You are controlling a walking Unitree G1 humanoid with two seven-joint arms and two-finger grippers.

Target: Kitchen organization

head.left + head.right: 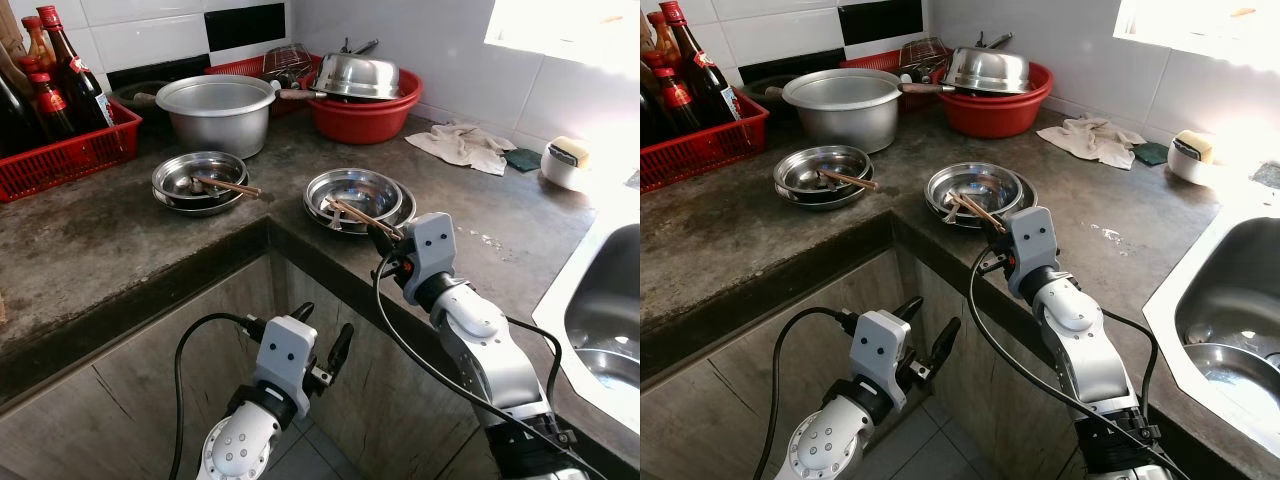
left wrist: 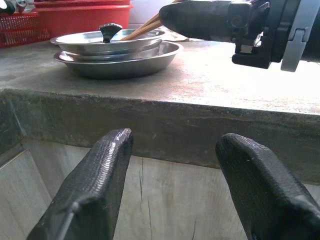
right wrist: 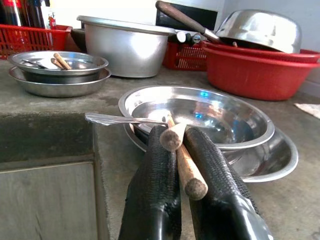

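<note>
2 brown wooden chopsticks point(image 3: 181, 156) are pinched between the closed black fingers point(image 3: 156, 190) of the right tool point(image 1: 385, 243), their far ends resting in the top bowl of the near stack of round steel bowls point(image 1: 352, 195). That stack sits on the dark stone worktop point(image 1: 140, 250), close to its inner corner edge. A steel spoon handle point(image 3: 120, 119) sticks out over the stack's rim, just beside the right tool's fingertips.

Left of it, apart: a 2nd stack of shallow steel bowls point(image 1: 198, 182) holding another pair of wooden chopsticks point(image 1: 228, 186) and a small utensil.

Behind these: a large grey aluminium pot point(image 1: 216, 112), a red plastic basin point(image 1: 365, 112) with an upturned steel bowl point(image 1: 356, 76) on top, and a red plastic crate point(image 1: 62, 157) of dark glass bottles with red caps point(image 1: 62, 80) at far left.

Further right on the worktop: a crumpled beige cloth point(image 1: 462, 145), a green scouring pad point(image 1: 522, 158), a small white pot with a yellow sponge point(image 1: 565, 160), then the steel sink point(image 1: 604, 315).

Left tool point(image 1: 320, 345) hangs below the worktop edge in front of the cabinet face, fingers point(image 2: 95, 187) spread apart, gripping nothing.
</note>
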